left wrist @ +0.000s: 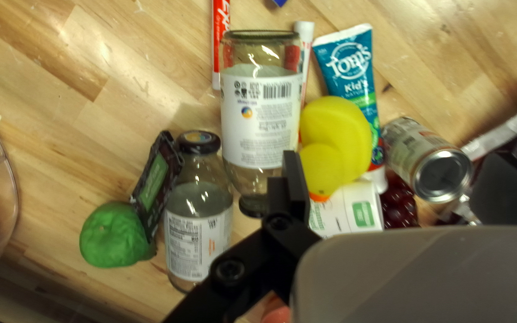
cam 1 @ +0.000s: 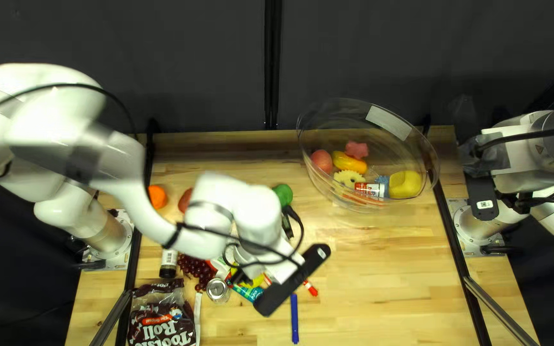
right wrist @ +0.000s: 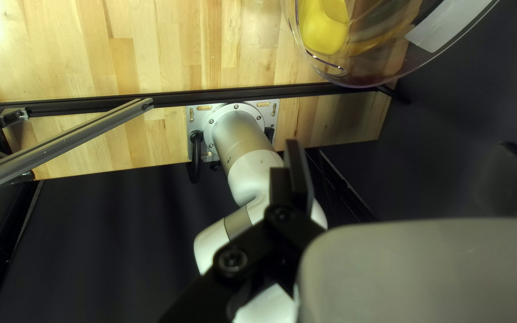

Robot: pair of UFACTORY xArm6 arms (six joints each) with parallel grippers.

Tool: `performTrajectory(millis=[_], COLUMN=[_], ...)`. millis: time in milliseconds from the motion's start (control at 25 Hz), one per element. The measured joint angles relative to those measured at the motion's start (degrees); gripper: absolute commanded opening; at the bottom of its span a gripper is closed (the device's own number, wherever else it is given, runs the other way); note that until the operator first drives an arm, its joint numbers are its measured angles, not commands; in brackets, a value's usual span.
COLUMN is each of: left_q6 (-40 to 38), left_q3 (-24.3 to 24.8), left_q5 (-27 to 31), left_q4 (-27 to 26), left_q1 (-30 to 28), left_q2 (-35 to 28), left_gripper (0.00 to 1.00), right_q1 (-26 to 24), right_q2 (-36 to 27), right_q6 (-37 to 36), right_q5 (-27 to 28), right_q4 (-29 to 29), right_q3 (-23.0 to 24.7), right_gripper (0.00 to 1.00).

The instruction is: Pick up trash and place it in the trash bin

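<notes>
Cylindrical silver metal can (left wrist: 417, 148), likely your trash, just beside teal plastic toothpaste tube (left wrist: 349, 67). Left gripper (left wrist: 395, 164), right gripper (right wrist: 399, 155): spread wide, empty. Can probably light, stiff, slick; pinch 2 sides mid-body.

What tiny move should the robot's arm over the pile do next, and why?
I'd probably slide the left tool a little toward the metal can before lowering: the can looks like trash, the tool is open, and the yellow duck lies between its fingers, so straight down might bump it.
</notes>
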Motion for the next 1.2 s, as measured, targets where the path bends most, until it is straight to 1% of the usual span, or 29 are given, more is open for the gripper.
performTrajectory(millis=[80,280,400,520,840,960,1120,1200], left_q6=[-1.44,-5.22,-5.11,-3.55,-3.27,-3.53,-2.61,-2.21], left_q3=[0.31,-0.49,0.25,1.46,1.38,-1.47,-6.9,-8.81], left_q5=[-1.86,-4.04,-6.37,-7.72,-7.85,-7.16,-7.15,-7.07], left_q4=[1.41,4.56,4.45,3.39,3.24,4.21,5.22,5.61], left_q1=[-0.02,-0.09,0.4,0.82,0.7,-0.11,-0.39,-0.2], left_q2=[1.9,5.73,6.6,5.73,5.67,8.38,15.36,17.62], left_gripper=[1.0,1.0,1.0,1.0,1.0,1.0,1.0,1.0], right_q1=[0.0,0.0,0.0,0.0,0.0,0.0,0.0,0.0], right_q2=[0.0,0.0,0.0,0.0,0.0,0.0,0.0,0.0], right_q6=[0.0,0.0,0.0,0.0,0.0,0.0,0.0,0.0], right_q5=[0.0,0.0,0.0,0.0,0.0,0.0,0.0,0.0], right_q4=[0.0,0.0,0.0,0.0,0.0,0.0,0.0,0.0], right_q3=[0.0,0.0,0.0,0.0,0.0,0.0,0.0,0.0], right_gripper=[1.0,1.0,1.0,1.0,1.0,1.0,1.0,1.0])
